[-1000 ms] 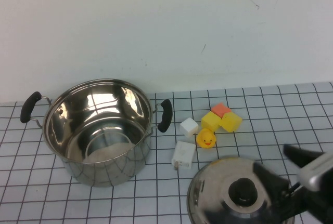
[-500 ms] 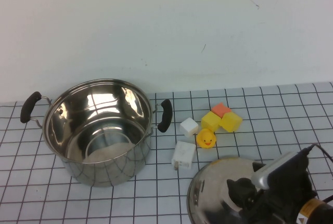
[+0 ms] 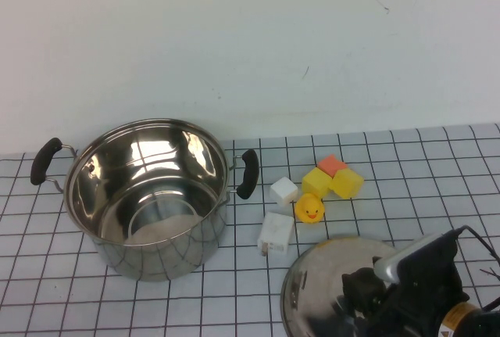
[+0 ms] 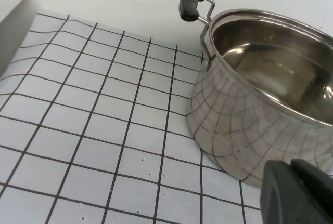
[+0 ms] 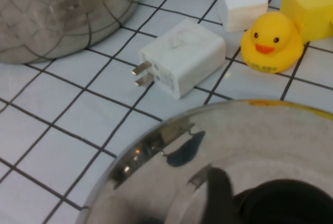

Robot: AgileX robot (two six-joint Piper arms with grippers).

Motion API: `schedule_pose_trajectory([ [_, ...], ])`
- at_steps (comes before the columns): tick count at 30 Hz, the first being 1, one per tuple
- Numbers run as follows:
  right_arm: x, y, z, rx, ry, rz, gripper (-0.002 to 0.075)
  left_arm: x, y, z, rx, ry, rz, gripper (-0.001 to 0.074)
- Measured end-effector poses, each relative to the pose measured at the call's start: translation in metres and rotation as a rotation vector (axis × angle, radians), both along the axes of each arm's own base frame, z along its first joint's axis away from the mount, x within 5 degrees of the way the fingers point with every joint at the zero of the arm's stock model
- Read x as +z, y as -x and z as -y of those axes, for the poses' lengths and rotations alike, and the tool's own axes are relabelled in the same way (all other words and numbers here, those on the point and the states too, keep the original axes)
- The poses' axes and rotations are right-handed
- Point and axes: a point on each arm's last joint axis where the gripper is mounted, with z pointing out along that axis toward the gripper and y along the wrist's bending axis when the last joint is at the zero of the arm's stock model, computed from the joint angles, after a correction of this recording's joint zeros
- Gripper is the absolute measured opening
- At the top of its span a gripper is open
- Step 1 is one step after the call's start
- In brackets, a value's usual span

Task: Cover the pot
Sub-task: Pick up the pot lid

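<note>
The pot (image 3: 148, 196), a large shiny steel stockpot with two black side handles, stands open and uncovered at the left of the gridded table. It also shows in the left wrist view (image 4: 250, 125) and the right wrist view (image 5: 62, 11). The domed steel lid (image 3: 320, 270) lies on the table at the front right. My right gripper (image 3: 366, 296) is low over the lid, at its black knob (image 5: 286, 203). My left gripper (image 4: 291, 182) is shut and empty, beside the pot's outer wall; it is out of the high view.
Between pot and lid lie a white charger plug (image 3: 275, 232) and a white cube (image 3: 283, 190), and behind the lid a yellow rubber duck (image 3: 310, 209), two yellow blocks (image 3: 347, 183) and an orange block (image 3: 331, 165). A white wall stands behind the table.
My right gripper has come in from the lid's right side, where it stood wide open, to sit over the knob. In the last half second it barely moved. Pot and lid have not moved.
</note>
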Motion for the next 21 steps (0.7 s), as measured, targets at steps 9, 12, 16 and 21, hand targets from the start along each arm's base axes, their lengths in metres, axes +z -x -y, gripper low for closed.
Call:
schedule_pose_trajectory([
  [9, -0.001, 0.008, 0.004, -0.015, -0.028, -0.03, 0.0347, 0.0, 0.0, 0.0, 0.001, 0.003, 0.0, -0.0003],
  [12, 0.002, 0.01, 0.006, -0.021, -0.036, -0.039, 0.0347, 0.0, 0.0, 0.0, 0.001, 0.003, 0.0, -0.0003],
  [16, 0.016, 0.011, 0.006, -0.025, -0.064, -0.015, 0.0347, 0.0, 0.0, 0.0, 0.001, 0.003, 0.0, -0.0003],
  [21, 0.058, 0.01, 0.006, -0.02, -0.157, 0.121, 0.0347, 0.0, 0.0, 0.0, 0.001, 0.003, 0.0, -0.0003],
])
